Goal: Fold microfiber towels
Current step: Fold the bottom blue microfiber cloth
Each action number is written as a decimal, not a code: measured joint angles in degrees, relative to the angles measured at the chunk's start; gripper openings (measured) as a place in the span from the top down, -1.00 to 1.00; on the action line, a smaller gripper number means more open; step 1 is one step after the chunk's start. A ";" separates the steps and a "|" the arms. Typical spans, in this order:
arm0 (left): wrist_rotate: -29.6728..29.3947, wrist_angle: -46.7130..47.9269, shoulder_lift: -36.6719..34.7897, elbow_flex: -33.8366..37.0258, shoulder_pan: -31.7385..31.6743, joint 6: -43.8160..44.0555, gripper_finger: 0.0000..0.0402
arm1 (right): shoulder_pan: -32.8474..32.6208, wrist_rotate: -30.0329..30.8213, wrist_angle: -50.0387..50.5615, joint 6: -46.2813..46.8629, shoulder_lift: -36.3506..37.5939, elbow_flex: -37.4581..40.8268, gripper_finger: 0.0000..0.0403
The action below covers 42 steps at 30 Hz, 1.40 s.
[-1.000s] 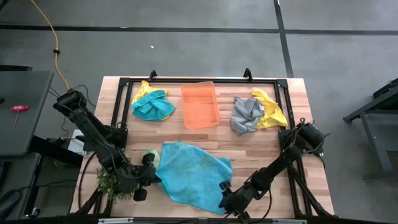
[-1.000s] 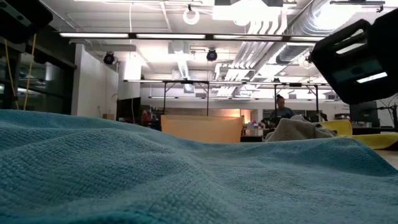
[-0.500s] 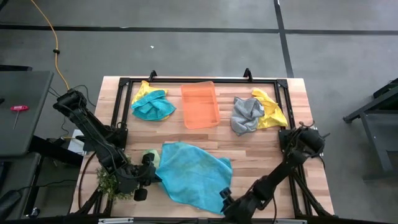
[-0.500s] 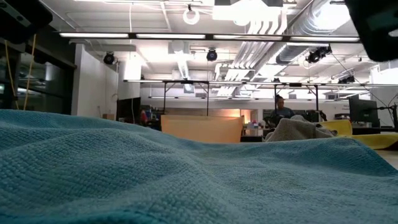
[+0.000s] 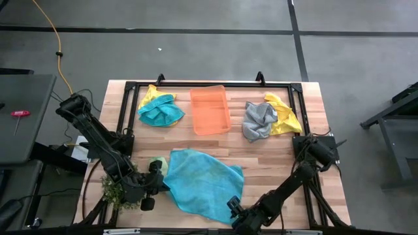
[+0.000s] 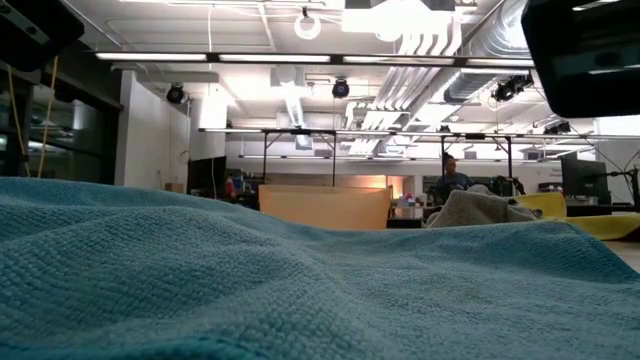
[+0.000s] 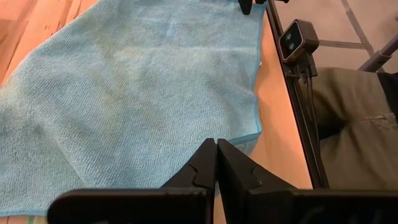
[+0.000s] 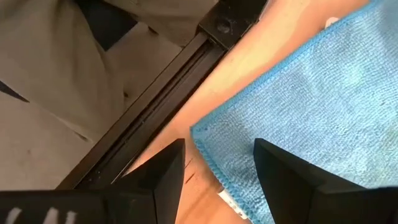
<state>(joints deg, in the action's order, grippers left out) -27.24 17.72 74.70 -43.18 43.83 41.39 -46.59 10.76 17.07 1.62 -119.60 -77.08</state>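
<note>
A teal-blue towel (image 5: 202, 179) lies spread over the wooden table near its near edge, its left edge held up; it fills the foreground of the low view (image 6: 300, 290). My left gripper (image 5: 160, 181) is shut at the towel's left edge, well above the table. My right gripper (image 5: 234, 207) is open just above the towel's near right corner (image 8: 200, 134), one finger on either side of it, touching nothing. A small white tag (image 8: 231, 200) shows at that corner's edge. My left gripper is shut at the towel's left edge (image 7: 244, 138), coming down at a slant from the table's left. Its own fingers (image 7: 205, 163) hide the place of contact, so I cannot tell how much cloth lies between them. The towel's left edge is held up off the table.
An orange bin (image 5: 210, 109) stands at the far middle. A teal and yellow pile (image 5: 160, 109) lies far left; grey (image 5: 258, 119) and yellow (image 5: 285, 115) towels far right. A green plant (image 5: 114, 191) sits by the left arm. A black frame rail (image 8: 155, 106) runs along the near edge.
My right gripper has moved a little toward the table's left along the near edge, closer to the towel's near right corner. The towel and my left gripper have stayed where they were.
</note>
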 joint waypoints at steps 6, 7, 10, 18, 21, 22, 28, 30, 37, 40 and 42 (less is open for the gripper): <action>0.00 -0.01 0.00 0.00 0.00 0.00 1.00 | -0.05 0.60 0.31 -2.03 0.01 -0.02 0.24; 0.00 0.01 0.00 0.00 0.00 0.00 1.00 | -0.09 0.60 0.23 -2.44 0.01 0.00 0.31; 0.02 0.00 0.00 0.00 0.00 0.00 1.00 | -0.09 0.50 0.06 -3.09 0.01 0.02 0.52; 0.02 0.00 0.00 0.00 0.00 -0.01 1.00 | 0.11 1.09 -1.63 -3.16 -0.10 0.13 0.86; 0.04 0.00 0.00 0.00 0.00 -0.01 1.00 | 0.09 1.05 -1.69 -3.16 -0.10 0.13 0.92; 0.04 0.00 0.00 0.00 0.00 -0.02 1.00 | 0.09 0.84 -1.74 -3.14 -0.10 0.13 0.95; 0.12 0.00 0.00 0.00 0.00 -0.36 1.00 | 0.11 0.27 -1.41 -1.59 0.13 0.13 0.99; 0.18 0.05 -0.28 0.00 0.00 -1.36 1.00 | 0.12 1.82 1.01 -0.38 1.33 0.20 1.00; 0.19 1.17 -4.04 -1.57 -2.91 -5.89 1.00 | 0.35 15.22 17.95 6.58 11.46 0.20 1.00; 0.04 3.22 -5.99 -3.39 -5.90 -10.71 1.00 | 0.37 22.68 24.61 9.77 17.38 0.20 1.00; -0.79 5.56 -7.48 -4.51 -8.50 -14.35 1.00 | 0.35 28.98 29.33 12.16 21.18 0.20 1.00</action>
<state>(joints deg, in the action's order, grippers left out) -28.03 23.27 67.22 -47.69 35.33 27.04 -46.24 39.75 46.40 13.78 -98.42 -76.88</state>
